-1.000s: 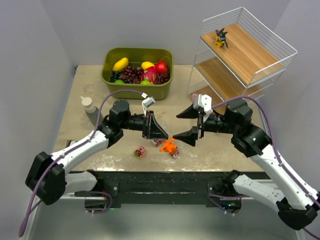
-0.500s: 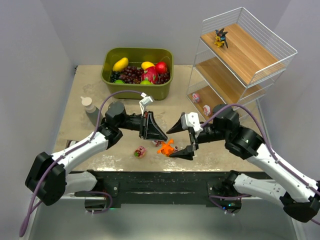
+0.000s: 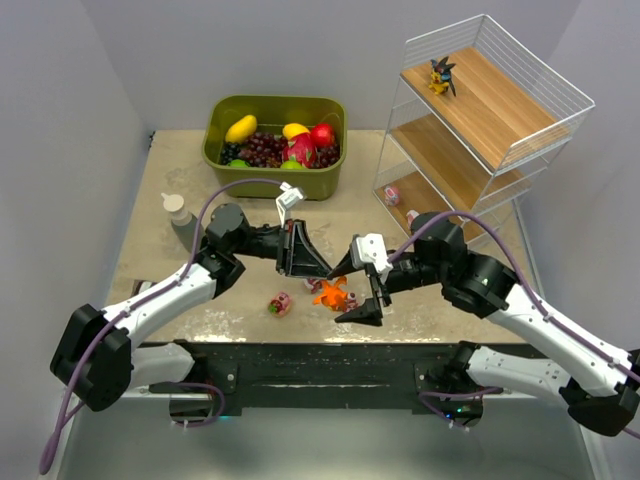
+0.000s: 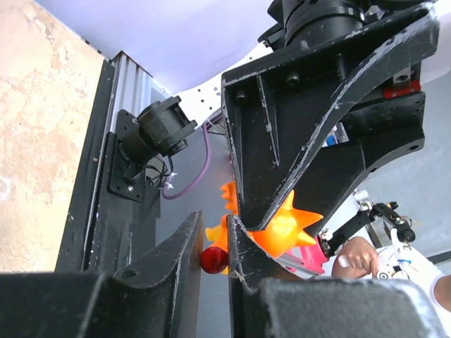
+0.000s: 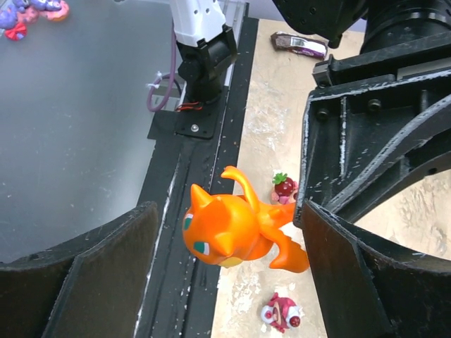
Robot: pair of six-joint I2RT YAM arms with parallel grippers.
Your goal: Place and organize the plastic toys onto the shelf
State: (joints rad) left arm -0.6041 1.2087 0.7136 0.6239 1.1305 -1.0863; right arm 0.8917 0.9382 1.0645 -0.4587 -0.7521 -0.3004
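Rightward at the back, tall white wire shelf with three slanted wood tiers, well apart from both grippers; dark spiky creature upright on its top tier, small pink-and-white toy on its bottom tier. Nearer the front edge, right gripper low over the tabletop, jaws spread wide, right fingers flanking the orange creature; creature in the gap, not clamped, open space on the rail side. Left gripper opposite, tip aimed at the same creature and just beside it; jaws drawn almost together, only a thin slit between the left fingers; small red round bit in that slit in the left wrist view, pinched or merely beyond, cannot tell. Strawberry-like red toy on the tabletop just past the orange creature, close to the left gripper's tip. Pink-red toy lower in the right wrist view, on the tabletop between the right fingers. Third pink toy further left near the front edge, apart from both grippers.

Beneath it all, beige mottled tabletop, black rail along its near edge. Plain pale walls behind and at both sides. Olive-green bin of fruit at the back centre, left of the shelf. Small grey bottle upright near the left edge
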